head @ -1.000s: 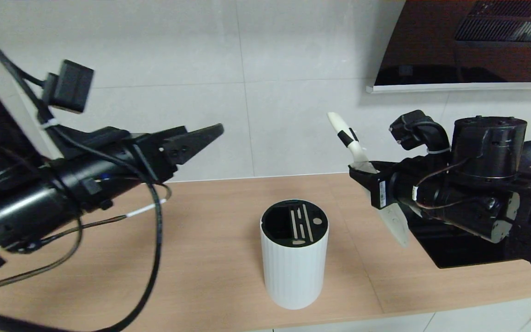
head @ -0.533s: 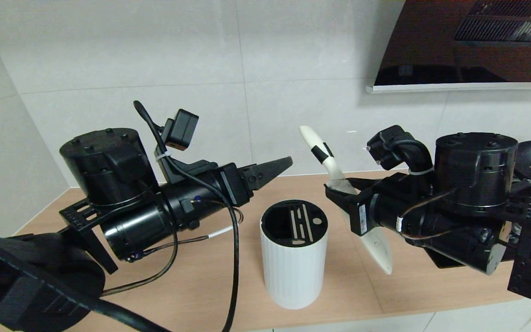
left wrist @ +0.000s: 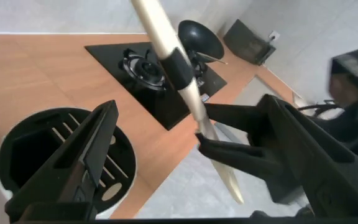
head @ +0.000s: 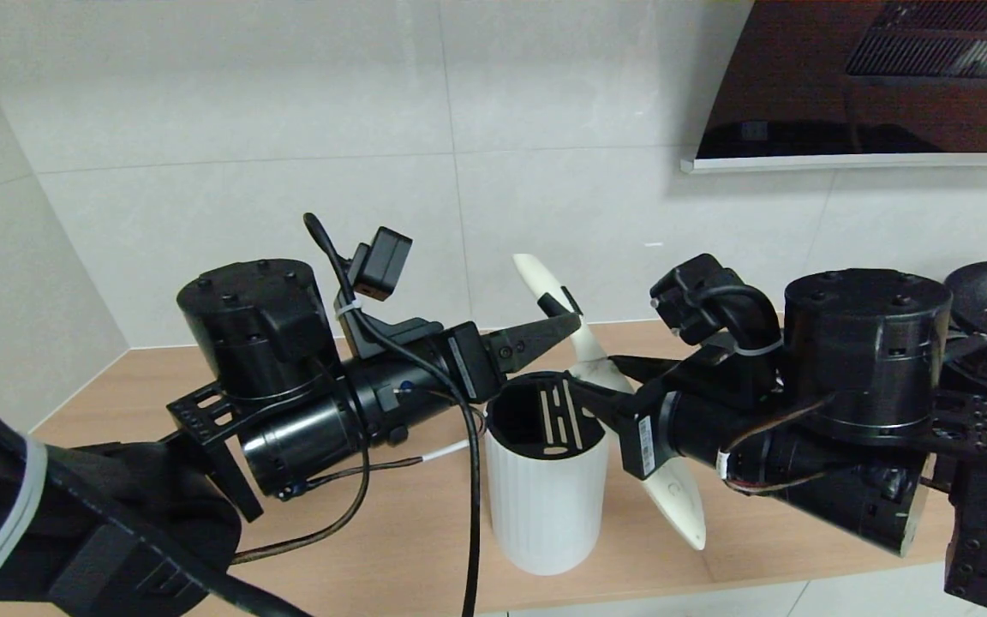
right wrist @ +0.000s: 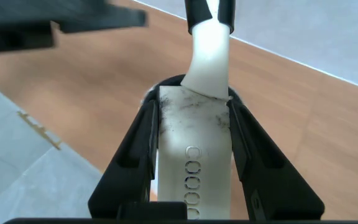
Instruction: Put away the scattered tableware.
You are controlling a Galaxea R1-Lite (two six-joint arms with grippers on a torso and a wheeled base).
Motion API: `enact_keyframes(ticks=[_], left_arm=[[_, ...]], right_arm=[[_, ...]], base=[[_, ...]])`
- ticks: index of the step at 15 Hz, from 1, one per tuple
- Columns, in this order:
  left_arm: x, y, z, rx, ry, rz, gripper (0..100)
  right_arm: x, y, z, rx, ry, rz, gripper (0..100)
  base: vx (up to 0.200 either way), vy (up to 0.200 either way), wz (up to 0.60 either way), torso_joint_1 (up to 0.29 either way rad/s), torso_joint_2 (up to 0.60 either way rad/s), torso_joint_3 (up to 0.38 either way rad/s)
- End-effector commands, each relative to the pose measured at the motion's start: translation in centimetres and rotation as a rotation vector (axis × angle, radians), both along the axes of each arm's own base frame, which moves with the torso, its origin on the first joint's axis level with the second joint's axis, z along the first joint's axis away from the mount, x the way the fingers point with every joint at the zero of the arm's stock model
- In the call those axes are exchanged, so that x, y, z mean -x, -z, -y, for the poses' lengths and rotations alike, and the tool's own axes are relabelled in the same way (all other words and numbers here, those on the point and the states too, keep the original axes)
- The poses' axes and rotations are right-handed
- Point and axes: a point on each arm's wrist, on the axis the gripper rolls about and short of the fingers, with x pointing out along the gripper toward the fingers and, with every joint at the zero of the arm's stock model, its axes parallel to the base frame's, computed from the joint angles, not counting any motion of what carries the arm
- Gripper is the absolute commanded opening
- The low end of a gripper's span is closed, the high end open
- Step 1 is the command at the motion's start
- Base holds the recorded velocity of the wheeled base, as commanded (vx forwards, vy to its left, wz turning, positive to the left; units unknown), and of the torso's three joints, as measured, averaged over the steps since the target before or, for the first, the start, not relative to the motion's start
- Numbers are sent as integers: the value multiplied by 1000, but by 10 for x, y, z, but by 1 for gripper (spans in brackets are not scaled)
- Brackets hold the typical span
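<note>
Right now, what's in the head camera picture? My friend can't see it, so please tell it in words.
The right end effector grips a tilted white knife beside the top of a white ribbed holder on a wooden counter. The open left end effector sits by the knife's handle, before a white tiled wall.

- White knife, cream handle with black band, blade smudged near handle; tilted, handle up toward 11 o'clock, tip down toward 5 o'clock; clamped at blade base by right gripper, off the counter.
- White ribbed cylindrical holder, black slotted top insert, upright on counter; knife just at its 3 o'clock.
</note>
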Motion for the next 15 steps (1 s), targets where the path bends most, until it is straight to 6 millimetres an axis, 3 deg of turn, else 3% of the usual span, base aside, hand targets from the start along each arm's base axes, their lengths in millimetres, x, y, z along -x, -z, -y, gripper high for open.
enact_keyframes(ticks=[1, 15], left_arm=[[1, 1, 6, 16, 14, -20, 100], [-3, 8, 17, 73, -1, -3, 100]], right_arm=[[4, 2, -4, 4, -17, -6, 0], [13, 8, -10, 19, -58, -21, 0]], base=[[0, 0, 0, 0, 0, 0], [0, 0, 0, 0, 0, 0]])
